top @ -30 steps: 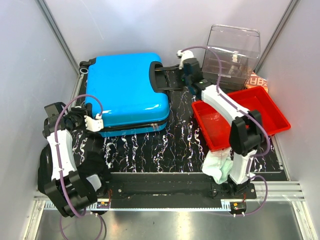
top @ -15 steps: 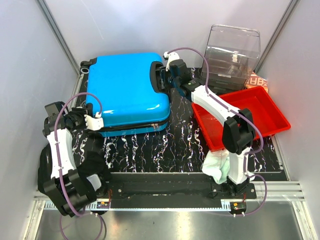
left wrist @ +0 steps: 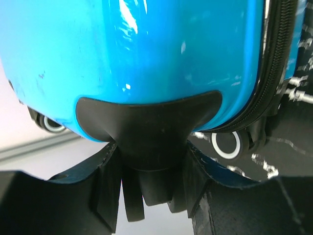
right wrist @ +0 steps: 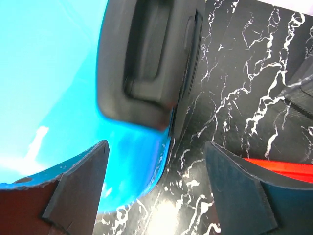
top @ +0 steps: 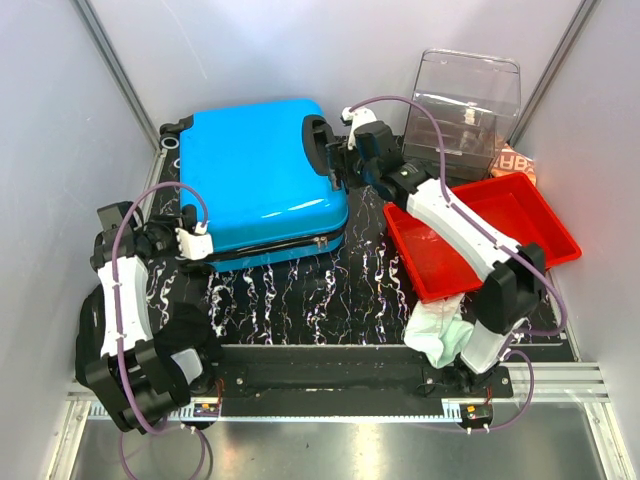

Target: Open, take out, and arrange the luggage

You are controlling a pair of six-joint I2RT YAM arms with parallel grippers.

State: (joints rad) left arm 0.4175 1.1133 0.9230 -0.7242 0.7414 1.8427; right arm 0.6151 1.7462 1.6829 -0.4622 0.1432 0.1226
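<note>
Opening step: luggage (top: 260,170) closed, left pincer (left wrist: 152,169) pinching its black foot (left wrist: 146,122), right pincer (right wrist: 156,149) spread by the handle (right wrist: 142,58); next needs unzipping.

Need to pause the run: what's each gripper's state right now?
Left gripper: closed on the luggage, at its black side foot.
Right gripper: open, holding nothing.

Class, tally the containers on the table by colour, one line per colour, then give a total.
Blue: 1, the suitcase
Red: 1, the tray
Clear: 1, the box
Total: 3
</note>
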